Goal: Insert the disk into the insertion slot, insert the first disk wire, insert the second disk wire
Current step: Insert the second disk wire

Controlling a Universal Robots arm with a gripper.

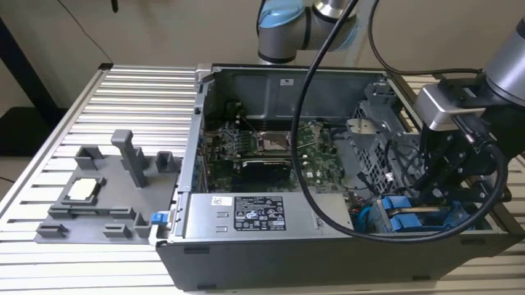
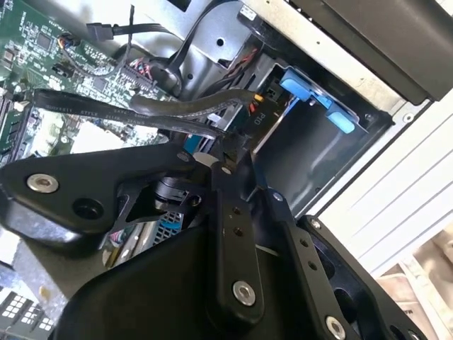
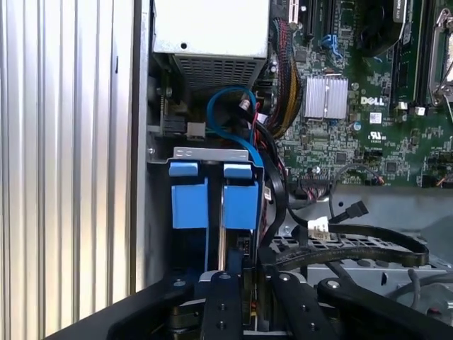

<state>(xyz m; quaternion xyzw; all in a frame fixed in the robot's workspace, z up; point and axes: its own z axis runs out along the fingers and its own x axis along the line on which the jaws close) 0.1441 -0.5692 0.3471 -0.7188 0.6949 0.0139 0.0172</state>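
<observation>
While open computer case (image 1: 271,258) sits on slatted table (image 1: 123,92), arm's gripper (image 1: 434,184) hangs inside case's near corner at exterior view's right, over drive cage (image 1: 385,135). Disk (image 3: 212,202) in blue frame seated upright in insertion slot (image 3: 205,152), blue tabs showing. Gripper fingers (image 3: 223,297) close together just beside disk's end; whether they pinch black wire (image 2: 177,110), cannot tell. Grey parts tray (image 1: 98,196) near table's edge beside case.

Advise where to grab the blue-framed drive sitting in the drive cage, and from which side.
Probably by the two bright blue end tabs of the blue-framed silver-grey hard drive. In the first wrist view they stand out of the grey sheet-metal drive cage, side by side with a gap between. Come in along the slot's open end; the cage walls cover the other faces.
</observation>
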